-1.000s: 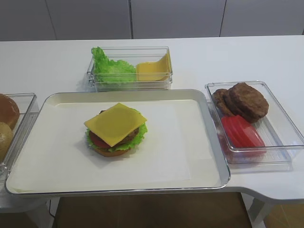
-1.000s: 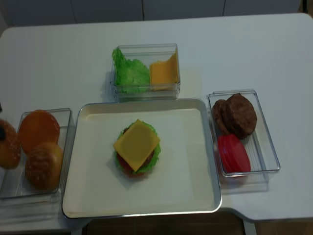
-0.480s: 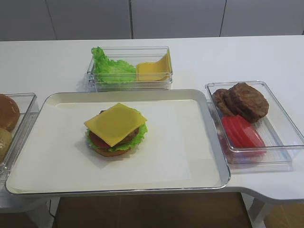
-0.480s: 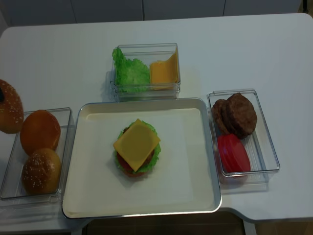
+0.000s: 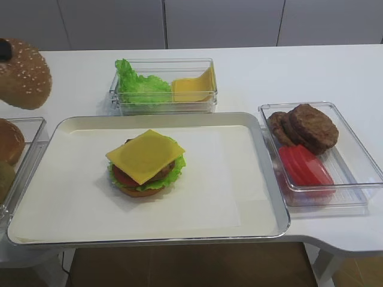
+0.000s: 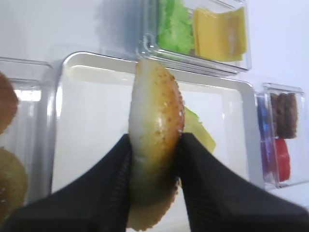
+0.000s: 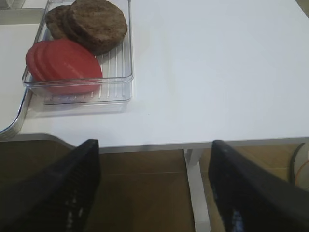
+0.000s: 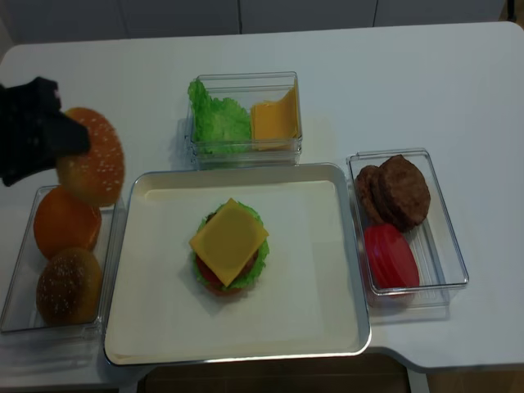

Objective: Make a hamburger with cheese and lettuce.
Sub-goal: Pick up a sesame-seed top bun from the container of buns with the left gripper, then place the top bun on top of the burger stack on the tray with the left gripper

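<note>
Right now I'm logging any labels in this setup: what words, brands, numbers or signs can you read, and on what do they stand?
None: no word, brand, number or sign shows in any view.
The clear bins, the metal tray and its white paper liner are blank.
The hamburger, its cheese and the sesame bun in the left claw carry no print.
The right claw is plain black.

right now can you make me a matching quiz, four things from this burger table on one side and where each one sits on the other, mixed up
Things:
1. sesame bun
2. cheese slice
3. tomato slices
4. loose lettuce

Places:
A. in the right-hand box, in front of the patties
B. on top of the stack on the tray
C. in the back box, beside spare cheese
D. held in the left claw, above the table

Pairs: 1-D, 2-B, 3-A, 4-C
</note>
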Controlling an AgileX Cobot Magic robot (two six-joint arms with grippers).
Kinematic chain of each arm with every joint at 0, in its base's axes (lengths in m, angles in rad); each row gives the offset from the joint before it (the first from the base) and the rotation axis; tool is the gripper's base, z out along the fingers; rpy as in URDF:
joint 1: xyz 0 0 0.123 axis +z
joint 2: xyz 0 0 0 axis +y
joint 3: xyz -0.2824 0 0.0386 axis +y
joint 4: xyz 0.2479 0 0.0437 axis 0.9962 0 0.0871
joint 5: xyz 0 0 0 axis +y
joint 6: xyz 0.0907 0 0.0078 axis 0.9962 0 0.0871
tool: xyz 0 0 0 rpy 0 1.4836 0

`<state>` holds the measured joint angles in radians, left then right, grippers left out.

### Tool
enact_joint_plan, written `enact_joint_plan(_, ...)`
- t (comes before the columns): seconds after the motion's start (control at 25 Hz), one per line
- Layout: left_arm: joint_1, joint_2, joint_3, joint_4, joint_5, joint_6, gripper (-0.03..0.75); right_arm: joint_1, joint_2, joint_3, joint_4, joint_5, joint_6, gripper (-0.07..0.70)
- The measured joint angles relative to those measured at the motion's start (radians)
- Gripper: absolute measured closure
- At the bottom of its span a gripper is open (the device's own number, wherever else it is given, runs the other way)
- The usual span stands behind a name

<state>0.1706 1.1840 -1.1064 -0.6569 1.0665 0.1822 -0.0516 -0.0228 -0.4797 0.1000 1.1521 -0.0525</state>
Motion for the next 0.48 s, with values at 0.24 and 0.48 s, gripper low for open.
enact_joint_plan(0.24,-0.051,0.0,0.004,-0.067,-0.004,0.085,0.499,0.0,0.0,0.0,0.0,0.0,0.0,0.099)
enact_joint_plan(0.48,-0.052,0.0,0.121,-0.266,-0.024,0.271,0.501,0.0,0.0,0.0,0.0,0.0,0.0,0.099)
